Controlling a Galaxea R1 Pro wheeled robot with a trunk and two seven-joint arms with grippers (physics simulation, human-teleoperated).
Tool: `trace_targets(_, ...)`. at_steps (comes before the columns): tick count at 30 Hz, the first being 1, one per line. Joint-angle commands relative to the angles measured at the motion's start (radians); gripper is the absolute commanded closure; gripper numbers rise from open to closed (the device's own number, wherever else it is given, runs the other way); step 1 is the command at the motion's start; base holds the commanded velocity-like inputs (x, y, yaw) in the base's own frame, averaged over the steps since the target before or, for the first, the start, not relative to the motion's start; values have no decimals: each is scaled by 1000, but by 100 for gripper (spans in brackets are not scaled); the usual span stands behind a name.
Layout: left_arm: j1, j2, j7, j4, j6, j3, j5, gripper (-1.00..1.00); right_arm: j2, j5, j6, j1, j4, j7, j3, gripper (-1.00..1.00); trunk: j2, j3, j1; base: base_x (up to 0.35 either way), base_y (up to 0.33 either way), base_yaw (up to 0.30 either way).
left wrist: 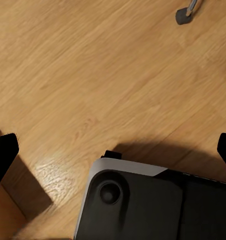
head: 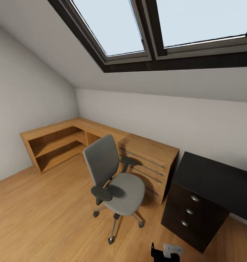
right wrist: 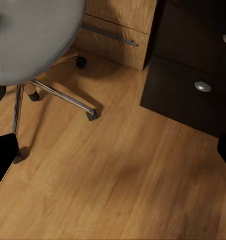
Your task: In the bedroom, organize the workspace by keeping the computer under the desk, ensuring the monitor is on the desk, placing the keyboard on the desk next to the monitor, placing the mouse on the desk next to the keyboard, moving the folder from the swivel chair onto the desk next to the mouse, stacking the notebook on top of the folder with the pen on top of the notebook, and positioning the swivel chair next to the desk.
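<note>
Both your jaws stand spread wide with nothing between them, hanging over bare floor. The swivel chair point(head: 114, 180) sits just beside the desk point(head: 211, 182) — its seat carries no folder, so that much looks done.

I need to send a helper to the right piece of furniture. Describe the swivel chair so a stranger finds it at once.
Under the sloped skylights, low wooden shelving runs along the wall to a black desk. The swivel chair stands on the wood floor before them. It alone is grey and padded, with black armrests and a chrome base on castors.
</note>
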Motion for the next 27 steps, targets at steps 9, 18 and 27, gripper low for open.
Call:
trace_targets(9, 0, 3, 8, -1, -3, -8, 10, -100, -2, -1, -14, -1, 2, -4, 9, -100, -2, -2, 1, 0, 0, 277)
trace_targets(18, 0, 6, 8, -3, -4, -9, 10, -100, -62, 226, -166, 57, -1, -7, 9, -100, -2, -2, 1, 0, 0, 278)
trace_targets(27, 0, 6, 8, -2, -4, -7, 10, -100, -108, 301, -263, 127, 2, -13, 8, -100, -2, -2, 1, 0, 0, 284)
